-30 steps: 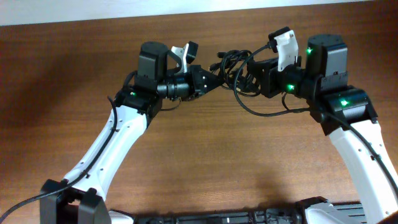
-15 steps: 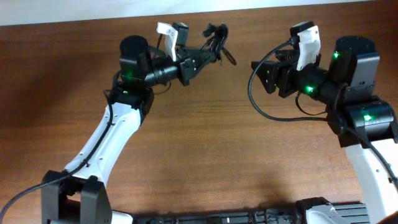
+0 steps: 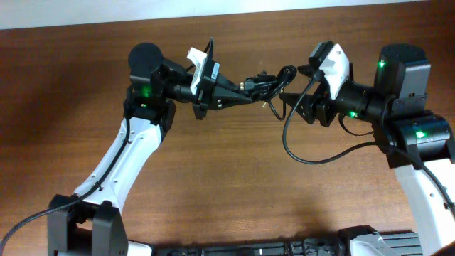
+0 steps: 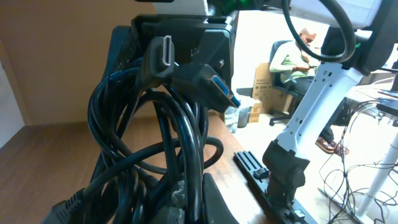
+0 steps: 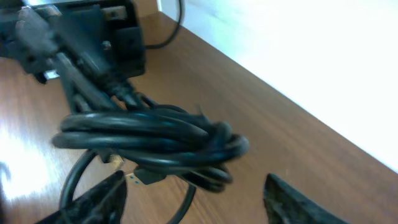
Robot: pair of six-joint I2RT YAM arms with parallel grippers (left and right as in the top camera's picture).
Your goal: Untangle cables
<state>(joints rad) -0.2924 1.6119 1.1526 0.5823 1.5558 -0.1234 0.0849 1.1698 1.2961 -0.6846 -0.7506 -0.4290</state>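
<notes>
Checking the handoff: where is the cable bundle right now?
In the overhead view, the cables hang top centre, gripped by the left gripper, just in front of the open right gripper.

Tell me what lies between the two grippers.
The cables: a looped black bundle held by the left gripper and reaching toward the open right gripper. The overhead view shows it best.

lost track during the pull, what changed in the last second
The right gripper opened and let go of the cables. The arms drew apart, the left gripper carrying the cables away, then came back together. The open right gripper now faces them again. The left gripper stayed shut on the cables throughout.
</notes>
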